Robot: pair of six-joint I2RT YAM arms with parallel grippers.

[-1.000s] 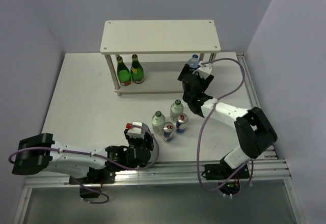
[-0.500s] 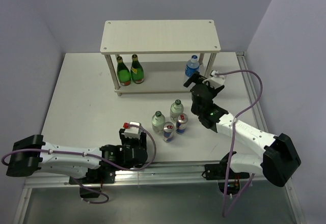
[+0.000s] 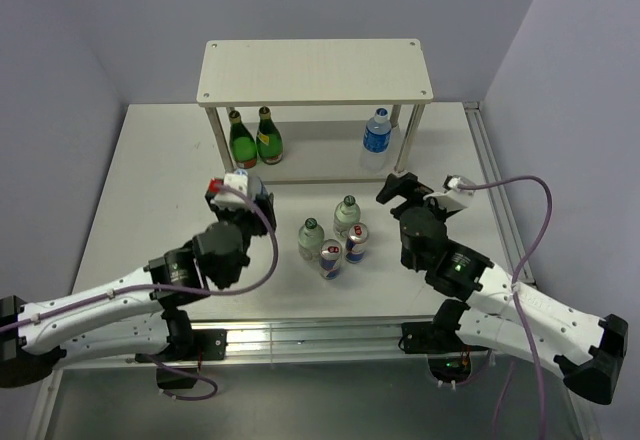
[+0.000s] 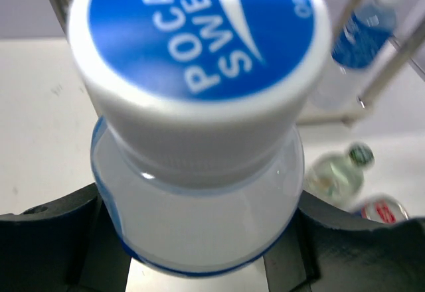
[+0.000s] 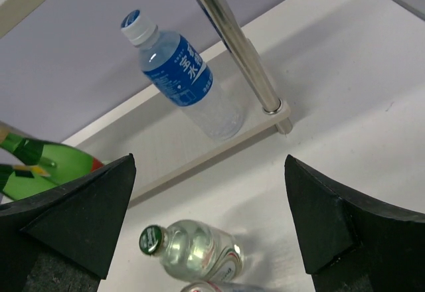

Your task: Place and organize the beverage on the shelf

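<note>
Now | left fingers (image 4: 60,245) clamped on water bottle (image 4: 199,199) | right fingers (image 5: 73,212) wide apart, facing shelf (image 5: 156,154)

Left wrist view: the close water bottle (image 4: 199,199) is blurred, its cap lettering cropped by the top edge. Right wrist view: two green bottles (image 5: 60,162) cropped at left, a can (image 5: 219,287) at the bottom.

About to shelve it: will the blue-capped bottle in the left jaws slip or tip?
Possibly slippery: the bottle looks smooth where gripped. It seems filled to the neck, so likely hefty. Its twin on the shelf stands tall and narrow, so it may tip.
</note>
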